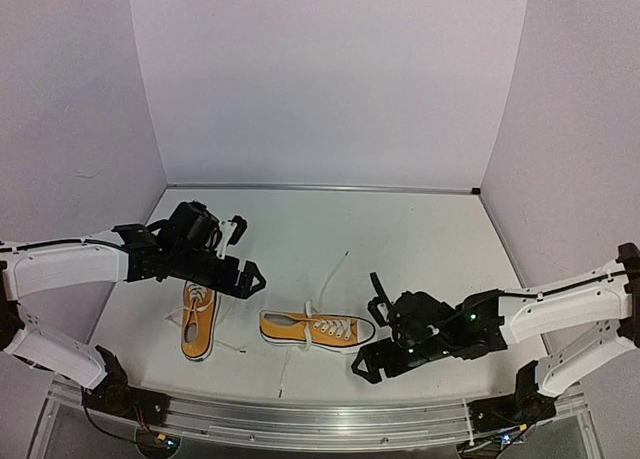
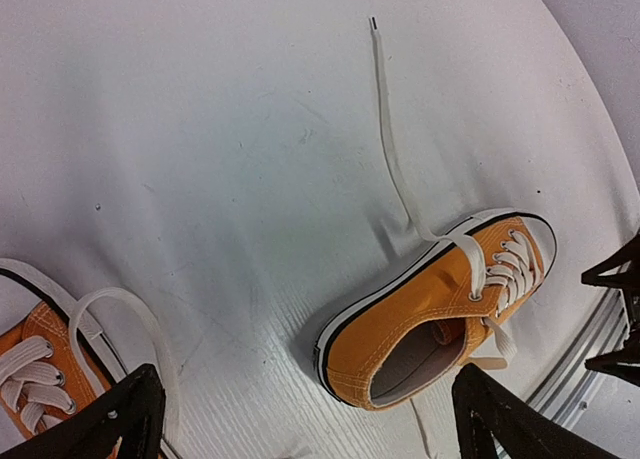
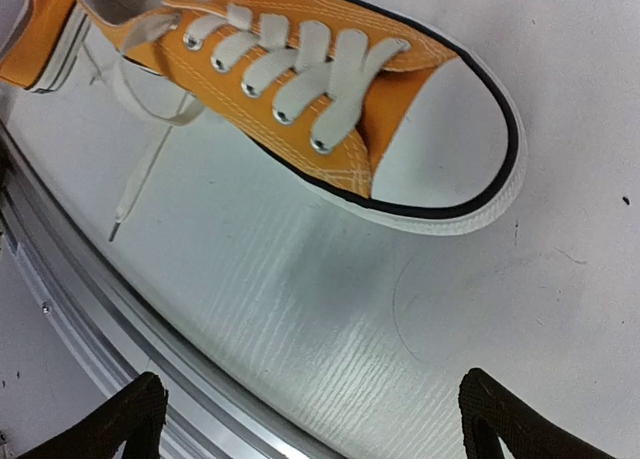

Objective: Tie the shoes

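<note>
The left tool [image 1: 243,254] hangs with its jaws spread wide and holds nothing. It is over the far end of the first shoe [image 1: 198,324], which lies lengthwise on the white bench [image 1: 430,239] with its white laces loose.

Just to the right, apart from the first, the second shoe [image 1: 315,329] lies crosswise with its white toe cap [image 3: 450,129] pointing right. One long lace [image 2: 385,129] trails from its eyelets across the bench toward the far wall. Another lace end [image 3: 135,189] lies toward the aluminium rail [image 1: 330,417] along the near edge.

The right tool [image 1: 368,327] also stands wide open and empty, just beside that toe cap but not touching it. In the right wrist view, bare bench lies between the cap and the dark fingertips [image 3: 130,419].
</note>
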`<state>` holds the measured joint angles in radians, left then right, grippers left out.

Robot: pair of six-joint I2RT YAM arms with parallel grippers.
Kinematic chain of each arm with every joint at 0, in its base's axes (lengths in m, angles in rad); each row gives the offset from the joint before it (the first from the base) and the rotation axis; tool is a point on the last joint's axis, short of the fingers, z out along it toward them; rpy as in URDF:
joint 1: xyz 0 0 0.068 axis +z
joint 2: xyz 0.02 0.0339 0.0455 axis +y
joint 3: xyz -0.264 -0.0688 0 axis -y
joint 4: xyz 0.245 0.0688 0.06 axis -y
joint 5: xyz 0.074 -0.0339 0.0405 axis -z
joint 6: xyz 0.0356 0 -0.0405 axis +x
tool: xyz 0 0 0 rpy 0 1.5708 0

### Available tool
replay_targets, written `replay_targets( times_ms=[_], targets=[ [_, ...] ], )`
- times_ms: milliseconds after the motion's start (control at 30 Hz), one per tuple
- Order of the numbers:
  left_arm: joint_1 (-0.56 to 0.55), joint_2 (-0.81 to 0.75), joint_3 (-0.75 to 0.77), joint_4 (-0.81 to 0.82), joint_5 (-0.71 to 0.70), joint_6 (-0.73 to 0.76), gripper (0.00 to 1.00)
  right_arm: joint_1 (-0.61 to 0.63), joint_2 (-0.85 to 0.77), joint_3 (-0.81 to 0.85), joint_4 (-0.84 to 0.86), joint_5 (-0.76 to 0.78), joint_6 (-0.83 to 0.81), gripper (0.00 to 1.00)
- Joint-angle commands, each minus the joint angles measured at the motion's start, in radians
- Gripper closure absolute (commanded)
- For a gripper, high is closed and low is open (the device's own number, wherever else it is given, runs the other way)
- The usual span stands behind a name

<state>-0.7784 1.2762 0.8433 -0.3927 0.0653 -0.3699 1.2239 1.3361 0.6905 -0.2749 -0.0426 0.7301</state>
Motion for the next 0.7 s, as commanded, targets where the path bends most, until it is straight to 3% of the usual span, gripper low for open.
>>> replay_targets(
  times_ms=[0, 67, 200, 300, 467, 567, 667],
  targets=[
    [-0.006, 0.003, 0.012, 0.031, 0.066, 0.015, 0.0, -0.057, 0.051, -0.06, 0.13, 0.033, 0.112, 0.12],
    [-0.005, 0.012, 0.005, 0.038, 0.074, 0.014, 0.0, -0.091, 0.055, -0.105, 0.225, 0.007, 0.158, 0.2],
    [-0.005, 0.004, -0.011, 0.058, 0.083, 0.009, 0.0, -0.16, 0.056, -0.169, 0.405, -0.032, 0.21, 0.27],
    [-0.006, -0.003, -0.021, 0.072, 0.081, 0.004, 0.0, -0.216, 0.087, -0.152, 0.433, -0.046, 0.182, 0.36],
    [-0.006, -0.002, -0.023, 0.069, 0.121, 0.002, 0.0, -0.322, 0.152, -0.076, 0.435, -0.136, 0.093, 0.4],
    [-0.007, -0.041, -0.054, 0.06, 0.159, -0.015, 0.0, -0.344, 0.144, -0.029, 0.397, -0.181, 0.038, 0.3],
    [-0.009, -0.125, -0.129, 0.092, 0.219, -0.08, 0.0, -0.35, 0.125, 0.023, 0.31, -0.171, -0.032, 0.07]
  ],
)
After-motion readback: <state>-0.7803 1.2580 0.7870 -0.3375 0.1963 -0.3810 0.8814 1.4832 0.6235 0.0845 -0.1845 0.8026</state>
